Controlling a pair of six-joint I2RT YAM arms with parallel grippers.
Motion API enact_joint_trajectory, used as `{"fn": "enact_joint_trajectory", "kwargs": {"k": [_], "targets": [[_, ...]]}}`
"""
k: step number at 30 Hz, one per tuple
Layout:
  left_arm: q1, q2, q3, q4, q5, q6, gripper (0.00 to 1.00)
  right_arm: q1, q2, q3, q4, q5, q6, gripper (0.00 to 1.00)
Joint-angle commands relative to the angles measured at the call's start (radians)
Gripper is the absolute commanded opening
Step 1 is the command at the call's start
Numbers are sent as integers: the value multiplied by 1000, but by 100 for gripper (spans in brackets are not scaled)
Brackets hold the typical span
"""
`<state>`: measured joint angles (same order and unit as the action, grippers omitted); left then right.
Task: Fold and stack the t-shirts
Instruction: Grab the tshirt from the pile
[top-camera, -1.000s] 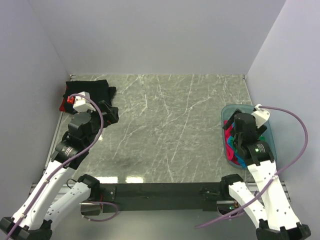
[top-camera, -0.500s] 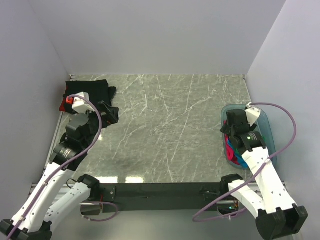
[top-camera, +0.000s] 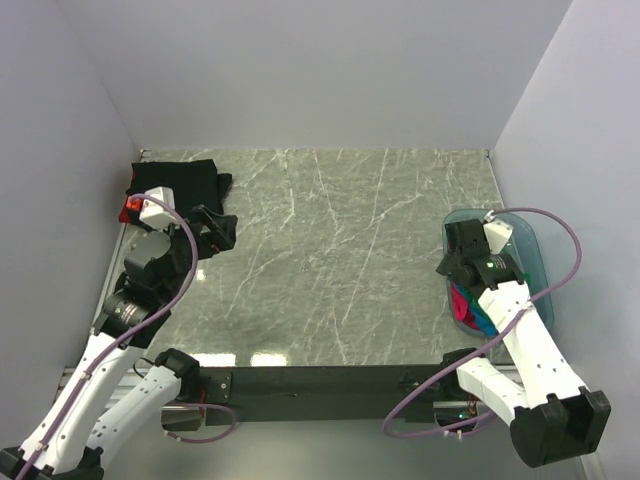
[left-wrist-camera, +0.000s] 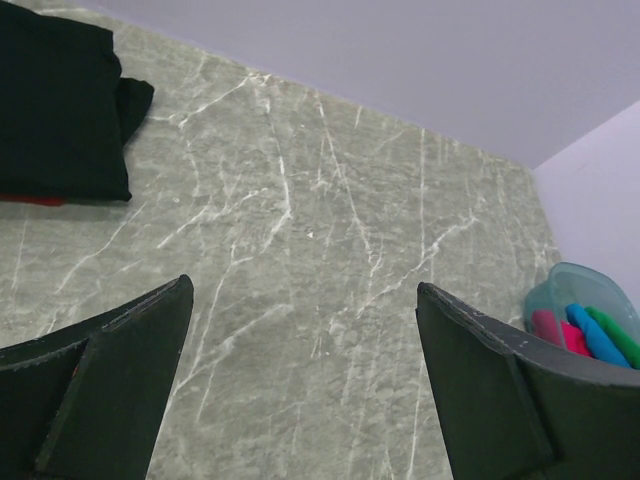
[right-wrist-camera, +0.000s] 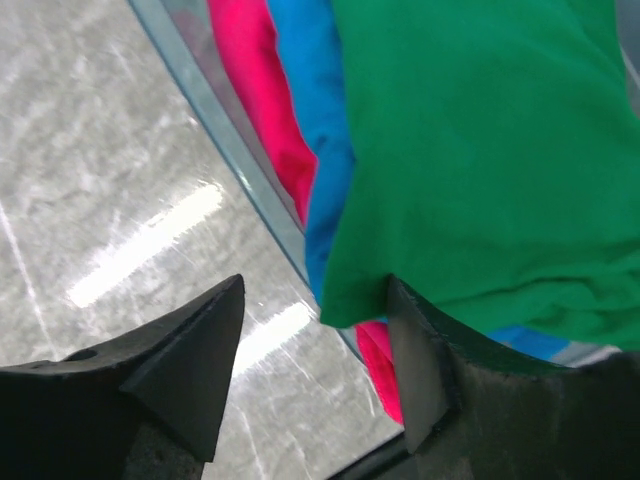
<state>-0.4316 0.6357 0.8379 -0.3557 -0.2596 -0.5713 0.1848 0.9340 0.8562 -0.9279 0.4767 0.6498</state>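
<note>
One green t-shirt (right-wrist-camera: 470, 140) in tub (right-wrist-camera: 205, 100)

The bench (top-camera: 340, 250) is polished grey-green veined stone, or looks like it, glossy with lamp glare at 6 o'clock. The tub (left-wrist-camera: 548, 295) is smooth translucent plastic. The green t-shirt (right-wrist-camera: 480, 150), blue t-shirt (right-wrist-camera: 320, 100), pink t-shirt (right-wrist-camera: 265, 90) and black t-shirt (left-wrist-camera: 50, 110) are soft matt cloth.

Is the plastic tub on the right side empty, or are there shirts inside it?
Not empty. The tub holds a pink shirt, a blue shirt and a green shirt, bunched together.
</note>
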Motion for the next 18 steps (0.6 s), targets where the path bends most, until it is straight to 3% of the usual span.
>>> {"fn": "enact_joint_trajectory", "kwargs": {"k": [1,9,12,16,18], "targets": [[-4,-19,0,47,36,-7,99,-15,-6,47,-75,17,39,63],[-2,-30,-11,60,45,-9,99,-44,19,50,-77,5,30,48],[-4,-36,-16,61,46,-10,99,-51,14,56,-78,13,30,33],[-4,-37,-11,60,48,-10,99,-59,-4,85,-89,23,31,0],[-4,-39,-11,60,49,-10,99,-61,-12,116,-113,45,27,0]]}}
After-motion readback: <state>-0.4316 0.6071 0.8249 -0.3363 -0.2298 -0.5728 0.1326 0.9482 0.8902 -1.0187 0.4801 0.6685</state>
